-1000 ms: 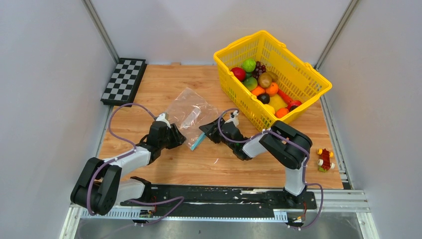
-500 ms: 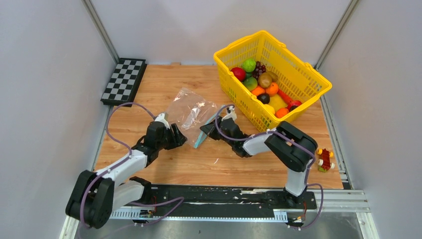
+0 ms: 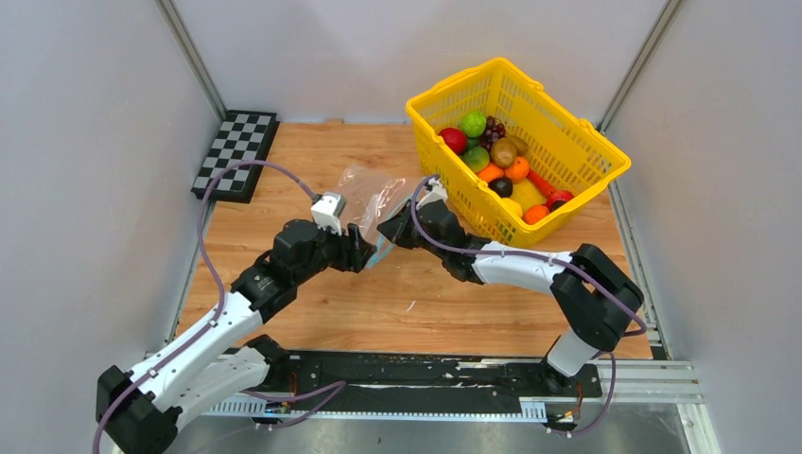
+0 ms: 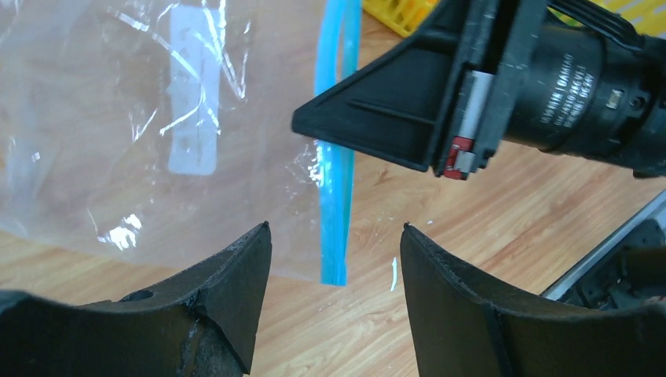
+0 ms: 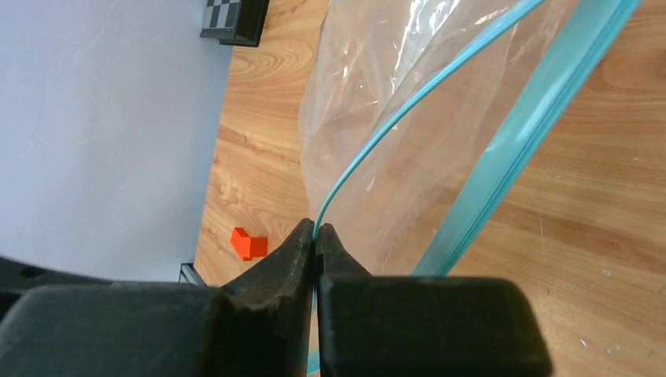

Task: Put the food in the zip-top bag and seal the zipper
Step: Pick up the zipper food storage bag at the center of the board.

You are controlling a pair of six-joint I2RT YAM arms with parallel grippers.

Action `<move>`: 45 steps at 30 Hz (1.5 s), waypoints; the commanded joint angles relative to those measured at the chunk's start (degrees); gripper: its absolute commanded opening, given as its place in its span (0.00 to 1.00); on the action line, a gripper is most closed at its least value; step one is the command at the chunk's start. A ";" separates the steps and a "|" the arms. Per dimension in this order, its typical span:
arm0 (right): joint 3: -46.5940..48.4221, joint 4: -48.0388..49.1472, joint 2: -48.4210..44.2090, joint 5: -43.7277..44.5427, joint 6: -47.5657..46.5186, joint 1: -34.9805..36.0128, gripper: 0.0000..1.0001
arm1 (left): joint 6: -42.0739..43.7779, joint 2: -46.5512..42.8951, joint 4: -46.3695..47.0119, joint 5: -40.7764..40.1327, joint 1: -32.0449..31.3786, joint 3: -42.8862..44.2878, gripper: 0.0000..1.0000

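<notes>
The clear zip-top bag (image 3: 367, 194) is held up by its mouth over the wooden table left of the basket, its teal zipper (image 4: 336, 169) facing the arms. My right gripper (image 5: 316, 231) is shut on one thin lip of the zipper (image 5: 408, 106), lifting it off the other lip (image 5: 534, 118), so the mouth gapes. In the top view this gripper (image 3: 388, 230) sits at the bag's near edge. My left gripper (image 4: 336, 239) is open, with the zipper's near end between its fingertips, untouched. The food (image 3: 501, 161), several toy fruits, is in the yellow basket (image 3: 567, 123).
A checkerboard (image 3: 235, 153) leans at the back left corner. A small orange block (image 5: 248, 243) shows at the table's edge in the right wrist view. The two grippers are very close together at the bag's mouth, and the basket stands just right of them.
My right gripper closed on the zipper lip and lifted it. The left arm reached forward to the zipper's near end and its jaws widened.
</notes>
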 commanded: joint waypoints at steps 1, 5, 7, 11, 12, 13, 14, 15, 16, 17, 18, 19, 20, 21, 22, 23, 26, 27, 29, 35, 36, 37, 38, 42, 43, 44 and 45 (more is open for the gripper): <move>2.96 -6.67 -4.19 -1.17 -2.25 -0.18 0.04 | 8.40 1.97 -5.50 -6.43 -5.79 5.04 0.69; 5.14 -9.85 -5.06 -3.12 -2.73 -0.47 0.04 | 10.68 3.95 -5.76 -9.66 -9.23 6.53 0.69; 5.78 -10.70 -5.14 -4.32 -2.47 -0.68 0.04 | 11.69 5.02 -5.98 -11.16 -10.61 7.32 0.70; 6.29 -11.00 -5.41 -6.95 -1.35 -0.96 0.04 | 12.42 6.88 -5.69 -13.89 -12.99 7.99 0.70; 6.51 -11.30 -5.38 -7.07 -1.29 -0.97 0.04 | 12.38 6.90 -5.38 -14.39 -13.44 7.93 0.70; 6.77 -11.60 -5.35 -7.16 -1.27 -0.96 0.05 | 12.23 6.93 -5.06 -14.91 -13.80 7.87 0.71; 7.07 -11.82 -5.27 -7.45 -1.29 -1.07 0.05 | 12.06 6.96 -4.74 -15.44 -14.03 7.78 0.71; 7.23 -11.94 -5.18 -7.94 -1.18 -1.05 0.05 | 11.87 6.92 -4.40 -15.78 -14.22 7.76 0.71; 7.42 -11.96 -5.12 -8.38 -1.08 -1.11 0.05 | 11.82 7.06 -4.08 -16.01 -14.39 7.77 0.71; 7.57 -12.00 -5.08 -8.75 -0.84 -1.15 0.05 | 11.81 7.29 -3.92 -16.45 -14.61 7.86 0.71; 7.58 -11.98 -5.07 -9.15 -0.60 -1.13 0.05 | 12.00 7.56 -4.01 -17.10 -14.80 8.07 0.71; 7.57 -11.79 -5.14 -9.35 -0.26 -1.13 0.05 | 12.25 7.98 -4.45 -17.82 -15.05 8.32 0.71; 7.56 -11.56 -5.20 -9.55 -0.01 -1.15 0.05 | 12.59 8.45 -4.79 -18.42 -15.24 8.65 0.70; 7.64 -11.45 -5.24 -9.72 0.17 -1.14 0.05 | 12.80 9.04 -5.15 -18.84 -15.49 8.94 0.70; 7.83 -11.56 -5.31 -9.81 0.19 -1.14 0.05 | 12.92 9.30 -5.44 -19.28 -15.75 9.11 0.70; 8.16 -11.79 -5.27 -9.96 0.25 -1.14 0.06 | 12.80 9.52 -5.64 -20.06 -16.01 9.12 0.70; 8.86 -12.00 -5.48 -10.51 0.52 -1.19 0.06 | 12.03 9.75 -6.18 -23.56 -16.39 8.83 0.70; 8.88 -11.94 -5.55 -10.58 0.59 -1.15 0.06 | 11.79 9.68 -6.01 -24.20 -16.44 8.71 0.69; 9.02 -11.99 -5.45 -10.63 0.66 -1.18 0.06 | 11.78 9.45 -5.68 -24.71 -16.66 8.43 0.65; 10.02 -13.50 -4.85 -11.02 -0.19 -1.22 0.06 | 12.16 9.06 -5.58 -27.02 -17.37 8.47 0.50; 10.16 -13.88 -4.81 -10.93 -0.51 -1.21 0.06 | 12.16 8.89 -5.47 -27.21 -17.41 8.42 0.48; 10.31 -14.18 -4.81 -10.82 -0.80 -1.22 0.07 | 12.16 8.85 -5.47 -27.28 -17.42 8.42 0.47; 10.36 -14.31 -4.89 -10.80 -0.95 -1.22 0.07 | 12.24 8.75 -5.45 -27.32 -17.46 8.48 0.44; 11.24 -15.16 -4.78 -11.00 -2.03 -1.22 0.08 | 12.42 9.04 -5.53 -27.65 -17.51 8.68 0.34; 11.65 -15.76 -4.66 -11.05 -2.36 -1.21 0.08 | 12.43 9.07 -5.39 -27.63 -17.51 8.72 0.33; 11.95 -16.04 -4.52 -11.12 -2.63 -1.22 0.08 | 12.47 9.07 -5.22 -27.52 -17.55 8.61 0.33; 12.09 -16.16 -4.40 -11.22 -2.65 -1.22 0.08 | 12.63 9.14 -5.10 -27.24 -17.59 8.67 0.33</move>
